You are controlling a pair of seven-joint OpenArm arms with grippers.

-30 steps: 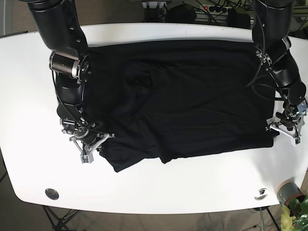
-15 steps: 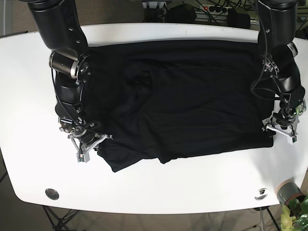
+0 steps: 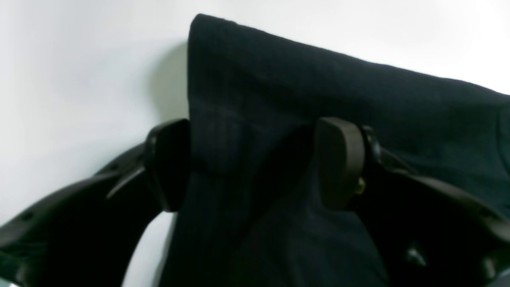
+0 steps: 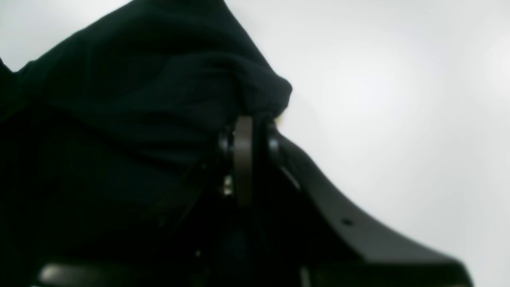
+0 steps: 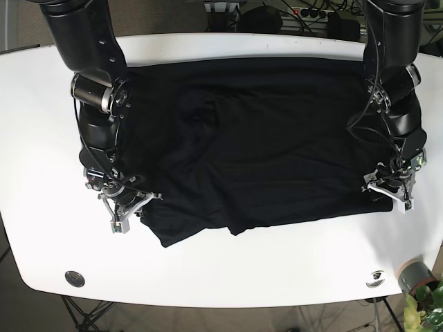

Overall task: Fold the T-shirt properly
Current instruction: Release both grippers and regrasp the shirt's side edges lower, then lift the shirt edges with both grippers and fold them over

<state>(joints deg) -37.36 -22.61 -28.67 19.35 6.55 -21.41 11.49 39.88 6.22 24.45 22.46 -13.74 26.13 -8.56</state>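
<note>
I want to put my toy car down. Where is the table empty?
The white table is bare along its near edge below the black T-shirt, and at its left end. The middle is covered, with a gripper at each lower shirt corner.

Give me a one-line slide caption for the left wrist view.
Left gripper, jaws open, straddles a corner of the black T-shirt on the white table.

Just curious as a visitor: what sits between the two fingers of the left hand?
In the left wrist view, a fold of the black T-shirt fills the gap between the left hand's spread fingers, over the white table.
</note>
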